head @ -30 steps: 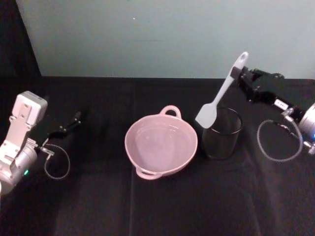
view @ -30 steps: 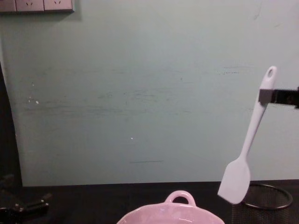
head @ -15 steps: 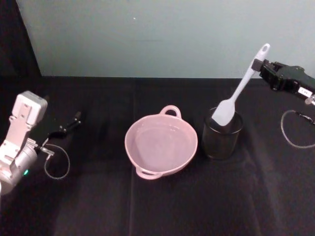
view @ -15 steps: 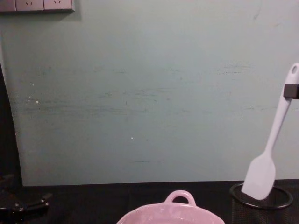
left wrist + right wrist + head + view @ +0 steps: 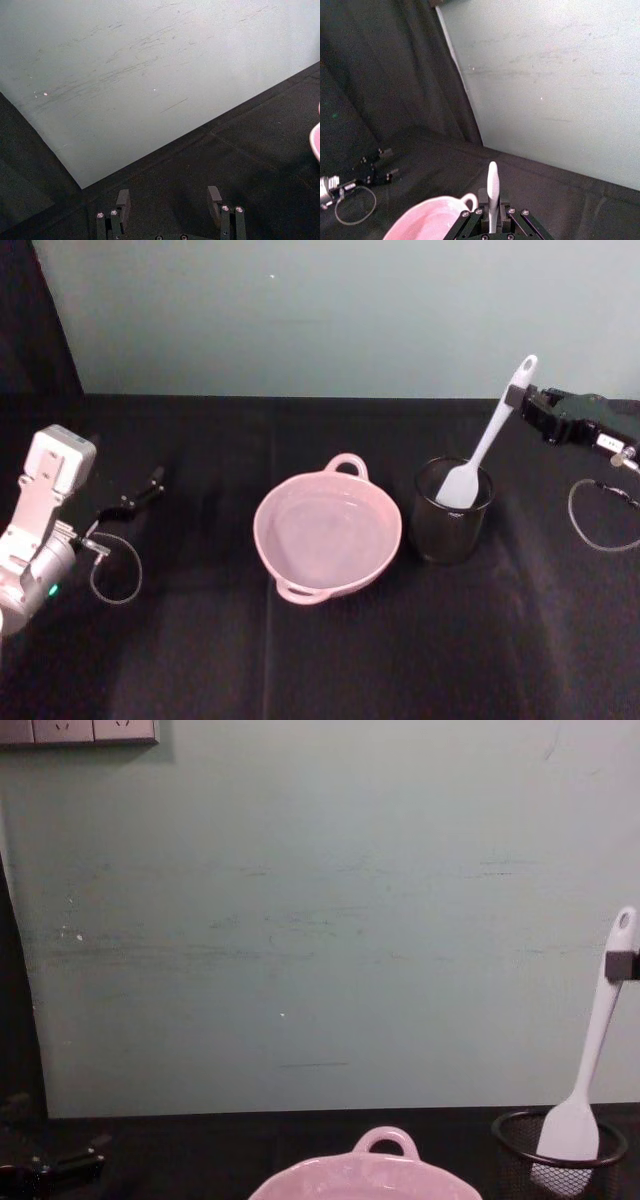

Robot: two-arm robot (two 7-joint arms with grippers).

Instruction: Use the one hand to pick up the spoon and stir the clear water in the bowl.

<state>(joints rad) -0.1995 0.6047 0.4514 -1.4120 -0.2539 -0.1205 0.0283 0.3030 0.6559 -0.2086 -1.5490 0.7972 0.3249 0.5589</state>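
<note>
The clear water cannot be made out against the pink inside of the bowl point(image 5: 328, 533), and in the chest view only the bowl's top rim and loop handle show at the bottom edge. In that same view the right hand point(image 5: 628, 965) is cut off at the side, so just a small black bit of it shows on the spoon point(image 5: 487, 443). The right hand's jaws are closed on the spoon's thin handle, just under the hole at its end. From the jaws the spoon hangs down and slants toward the bowl, handle end up and flat blade down. The blade sits inside the black wire-mesh cup point(image 5: 452, 512), partly hidden behind the mesh. The cup stands just beside the bowl, on the black table point(image 5: 300, 660). The left hand point(image 5: 170, 200) rests far from the bowl on the other side, its jaws wide apart and holding nothing.
</note>
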